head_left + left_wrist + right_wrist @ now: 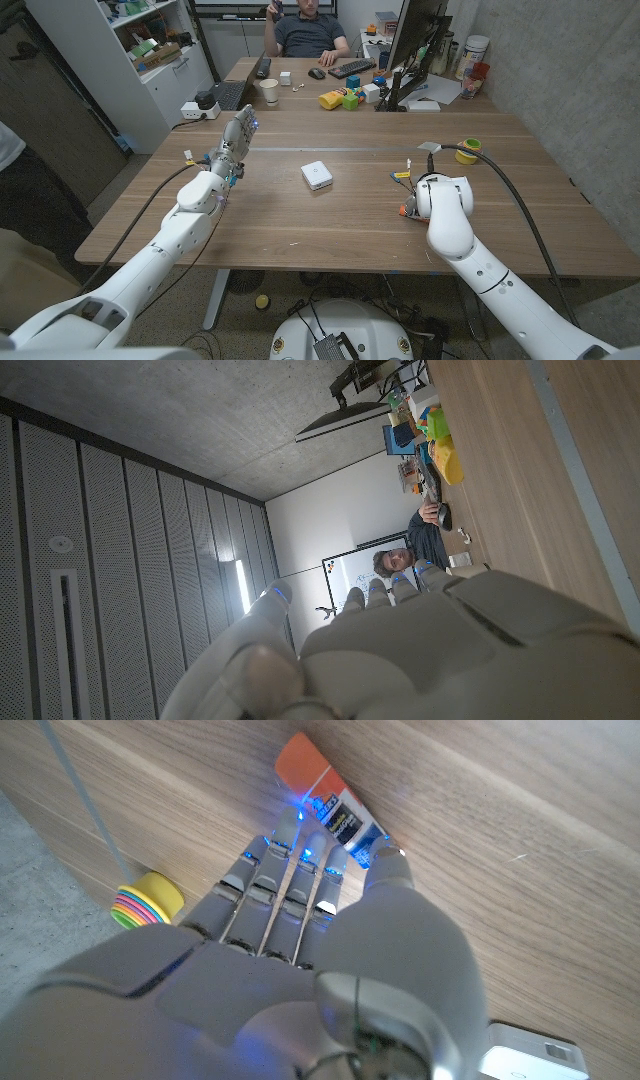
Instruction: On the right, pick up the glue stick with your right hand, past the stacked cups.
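- Underneath everything, wooden table (300,215), both arms reaching over it.
- Behind the table, well beyond both hands, person (310,35) seated at a second desk with keyboard (352,68) and coloured blocks (345,97).
- Raised above the table with fingers straight and apart, gripping nothing: left hand (235,140).
- Lowered to the tabletop, right hand (300,890), fingertips (300,820) pressed on the glue stick (330,795); cannot tell whether actually gripped.
- Between the two hands, small white box (317,175).
- Just past the right hand's fingers, lying flat on the wood, orange-capped glue stick.
- Beyond the right hand, near the far side, stacked cups (145,900), yellow outermost.
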`<state>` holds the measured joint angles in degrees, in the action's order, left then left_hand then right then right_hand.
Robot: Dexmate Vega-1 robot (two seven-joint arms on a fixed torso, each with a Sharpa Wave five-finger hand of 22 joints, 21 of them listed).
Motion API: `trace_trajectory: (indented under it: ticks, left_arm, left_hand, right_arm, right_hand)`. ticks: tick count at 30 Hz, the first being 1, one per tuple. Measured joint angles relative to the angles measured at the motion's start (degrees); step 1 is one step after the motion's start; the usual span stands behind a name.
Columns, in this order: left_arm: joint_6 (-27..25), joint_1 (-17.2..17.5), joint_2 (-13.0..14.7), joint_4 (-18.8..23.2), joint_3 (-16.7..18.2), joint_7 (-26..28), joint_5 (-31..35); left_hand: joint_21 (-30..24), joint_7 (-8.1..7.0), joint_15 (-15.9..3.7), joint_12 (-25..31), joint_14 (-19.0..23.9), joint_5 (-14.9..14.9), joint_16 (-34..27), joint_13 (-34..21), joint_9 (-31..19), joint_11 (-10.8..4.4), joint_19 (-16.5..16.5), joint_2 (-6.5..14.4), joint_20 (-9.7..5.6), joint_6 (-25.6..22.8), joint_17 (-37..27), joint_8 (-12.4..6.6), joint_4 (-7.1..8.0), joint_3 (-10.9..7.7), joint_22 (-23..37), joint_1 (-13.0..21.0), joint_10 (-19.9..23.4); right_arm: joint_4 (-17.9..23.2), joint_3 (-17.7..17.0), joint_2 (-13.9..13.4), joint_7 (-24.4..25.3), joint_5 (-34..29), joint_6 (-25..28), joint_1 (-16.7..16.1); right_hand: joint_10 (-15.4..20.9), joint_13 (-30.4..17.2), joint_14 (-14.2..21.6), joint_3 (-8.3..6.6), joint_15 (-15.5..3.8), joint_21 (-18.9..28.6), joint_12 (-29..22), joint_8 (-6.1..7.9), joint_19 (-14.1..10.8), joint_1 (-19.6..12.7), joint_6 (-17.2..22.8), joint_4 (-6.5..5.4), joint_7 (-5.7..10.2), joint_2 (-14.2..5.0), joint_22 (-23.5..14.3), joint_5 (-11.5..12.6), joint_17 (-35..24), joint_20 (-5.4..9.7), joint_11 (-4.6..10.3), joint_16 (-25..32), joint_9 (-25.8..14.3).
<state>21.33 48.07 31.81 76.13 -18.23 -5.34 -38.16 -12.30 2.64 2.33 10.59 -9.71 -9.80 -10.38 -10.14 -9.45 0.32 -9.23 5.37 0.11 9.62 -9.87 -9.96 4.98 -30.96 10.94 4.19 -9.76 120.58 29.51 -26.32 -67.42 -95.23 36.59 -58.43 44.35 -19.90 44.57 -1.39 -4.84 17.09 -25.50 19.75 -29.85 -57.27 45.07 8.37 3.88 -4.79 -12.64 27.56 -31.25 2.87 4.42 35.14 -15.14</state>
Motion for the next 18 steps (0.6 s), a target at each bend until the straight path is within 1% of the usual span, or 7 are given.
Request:
trace_trajectory:
  ticks: [2, 3, 5, 7, 10, 13, 18]
  left_arm:
    - [0.0, -0.2, -0.1, -0.2, 0.0, -0.1, 0.0]
    - [0.0, -0.2, -0.1, -0.2, 0.0, -0.1, 0.0]
    - [0.0, -0.3, -0.2, -0.4, -0.1, -0.1, 0.0]
    - [0.1, -0.4, -0.2, -0.5, -0.1, -0.1, 0.0]
    - [0.3, -0.4, -0.2, -0.5, -0.1, -0.1, 0.0]
    - [0.3, -0.4, -0.2, -0.6, -0.1, -0.2, 0.0]
    - [0.4, -0.5, -0.2, -0.8, 0.1, -0.3, 0.0]
  left_hand:
    - [0.0, 0.0, 0.0, 0.0, 0.0, 0.0, 0.0, 0.0, 0.0, 0.0, 0.0, 0.0, 0.0, 0.0, 0.0, 0.0, 0.0, 0.0, 0.0, 0.0, 0.0]
    - [0.0, 0.0, 0.0, 0.0, 0.0, 0.0, 0.0, 0.0, 0.0, 0.0, 0.0, 0.0, 0.0, 0.0, 0.0, 0.0, 0.0, 0.0, 0.0, 0.0, 0.0]
    - [0.0, 0.0, 0.0, 0.0, 0.0, 0.0, 0.0, 0.0, 0.0, 0.0, 0.0, 0.0, 0.0, 0.0, 0.0, 0.0, 0.0, 0.0, 0.0, 0.0, 0.0]
    - [0.0, 0.0, 0.0, 0.0, 0.0, 0.0, 0.0, 0.0, 0.0, 0.0, 0.0, 0.0, 0.0, 0.0, 0.0, 0.0, 0.0, 0.0, 0.0, 0.0, 0.0]
    - [0.0, 0.0, 0.0, 0.0, 0.0, 0.0, 0.0, 0.0, 0.0, 0.0, 0.0, 0.0, 0.0, 0.0, -0.1, 0.0, 0.0, 0.0, 0.0, 0.0, 0.0]
    - [0.0, 0.0, 0.0, 0.0, 0.0, 0.0, 0.0, 0.0, 0.0, 0.0, 0.0, 0.0, 0.0, 0.0, -0.2, 0.0, 0.0, 0.0, 0.0, 0.0, 0.0]
    - [0.0, 0.0, 0.0, 0.0, 0.0, 0.0, 0.0, 0.0, 0.0, 0.0, 0.0, 0.0, 0.0, 0.0, -0.1, 0.0, 0.0, 0.0, 0.0, 0.0, 0.0]
  right_arm:
    - [-0.1, 0.0, -0.2, 0.3, 0.5, 0.1, 0.2]
    - [-0.2, 0.0, -0.3, 0.3, 0.6, 0.1, 0.2]
    - [-0.3, 0.0, -0.4, 0.2, 1.0, 0.3, 0.4]
    - [-0.8, 0.4, -0.8, -0.4, 1.4, 0.4, 1.1]
    - [-1.2, 0.7, -1.0, -1.0, 1.7, 0.5, 1.7]
    - [-1.5, 1.0, -1.3, -1.6, 2.3, 1.0, 2.1]
    - [-1.7, 1.3, -1.6, -1.7, 2.8, 1.5, 2.5]
  right_hand:
    - [-0.1, -1.6, 0.6, 0.63, -0.18, 0.8, -1.2, -0.03, -0.2, -1.8, -0.3, 0.16, 0.21, -0.13, -0.5, -0.3, -3.4, 0.2, 0.21, 2.3, -0.9]
    - [-1.8, -2.7, 0.6, 0.97, -0.19, 1.2, -1.6, -0.52, -0.2, -2.9, -1.8, 0.07, 0.33, -0.42, -0.9, -0.5, -5.2, 0.2, 0.34, 3.3, -1.6]
    - [-5.6, -5.3, 0.5, 1.97, -0.19, 2.0, -2.7, -2.08, -0.2, -4.7, -5.4, -0.19, 0.58, -0.76, -1.7, -1.1, -9.4, 0.18, 0.4, 5.3, -2.8]
    - [-9.1, -8.0, -1.5, 2.91, 0.01, 3.0, -3.9, -3.68, 0.7, -6.3, -8.9, -0.43, 0.56, -0.93, -2.9, -1.7, -14.4, -0.4, 0.42, 7.8, -4.0]
    - [-12.1, -12.4, -3.4, 3.94, 0.64, 5.6, -6.8, -4.93, 0.8, -8.4, -11.3, -0.98, 0.24, -1.41, -5.1, -2.6, -23.1, -0.6, 0.49, 13.1, -5.9]
    - [-12.5, -16.2, -3.7, 4.55, 0.73, 8.4, -10.4, -4.81, -1.3, -9.8, -10.8, -1.12, 0.2, -2.26, -7.1, -3.0, -29.7, -0.28, 0.61, 17.0, -7.6]
    - [-11.2, -18.7, -3.1, 4.55, 0.8, 10.4, -13.4, -3.77, -2.5, -11.0, -8.1, -1.11, -0.01, -3.39, -8.4, -3.1, -31.8, 0.02, 0.89, 17.4, -8.7]
